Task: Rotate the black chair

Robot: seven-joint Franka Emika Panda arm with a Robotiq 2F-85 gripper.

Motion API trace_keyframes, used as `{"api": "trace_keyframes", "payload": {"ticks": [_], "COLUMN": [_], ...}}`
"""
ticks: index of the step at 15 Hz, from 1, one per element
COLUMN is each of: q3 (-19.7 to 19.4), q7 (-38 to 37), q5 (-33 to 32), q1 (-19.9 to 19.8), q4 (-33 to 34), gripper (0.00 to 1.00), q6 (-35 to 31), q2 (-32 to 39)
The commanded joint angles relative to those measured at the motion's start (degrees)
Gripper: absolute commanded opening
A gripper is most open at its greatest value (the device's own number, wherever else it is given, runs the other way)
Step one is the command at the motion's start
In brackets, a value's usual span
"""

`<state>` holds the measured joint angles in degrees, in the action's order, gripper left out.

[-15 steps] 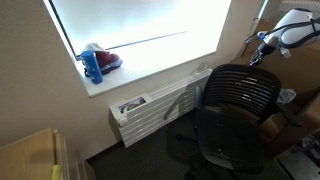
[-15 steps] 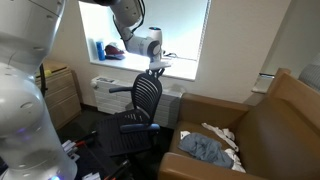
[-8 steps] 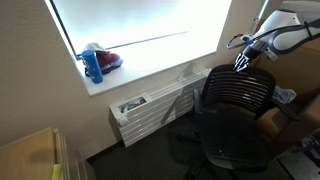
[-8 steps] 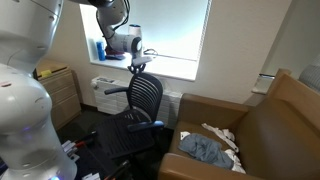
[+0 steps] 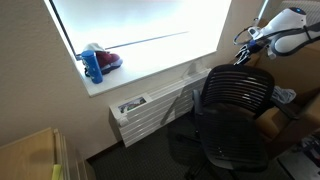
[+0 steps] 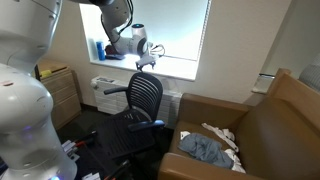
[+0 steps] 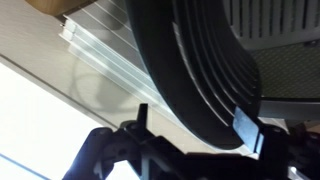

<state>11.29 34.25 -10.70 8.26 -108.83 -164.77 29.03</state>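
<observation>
The black chair (image 5: 235, 110) stands by the window with its slatted backrest towards the wall, and it also shows in an exterior view from the side (image 6: 145, 100). My gripper (image 5: 241, 55) hovers just over the backrest's top edge, close to the window sill (image 6: 152, 62). In the wrist view the curved black backrest (image 7: 190, 60) fills the upper middle. Its rim lies between the two fingers of the gripper (image 7: 195, 118), which stand wide apart. The gripper is open and grips nothing.
A white radiator (image 5: 150, 110) runs under the sill, close behind the chair. A blue bottle (image 5: 93, 66) and a red object stand on the sill. A brown sofa (image 6: 265, 125) with crumpled cloths (image 6: 205, 148) is beside the chair. A wooden cabinet (image 6: 58, 92) stands further along the wall.
The shut gripper pulled the backrest's top sideways and the chair turned. Since then the jaws have opened, let go of the rim and risen slightly.
</observation>
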Motion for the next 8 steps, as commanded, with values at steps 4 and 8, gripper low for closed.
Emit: {"api": "trace_keyframes", "payload": {"ticks": [4, 8], "q3": [-2.3, -0.9], "q7": [-6.5, -5.5], "q5": [-5.5, -3.8], "q1": [0.1, -2.7], "q4": [-0.5, 0.0], "gripper": [1.0, 1.0], "q6": [-3.0, 3.2], "q2": [0.3, -1.0]}}
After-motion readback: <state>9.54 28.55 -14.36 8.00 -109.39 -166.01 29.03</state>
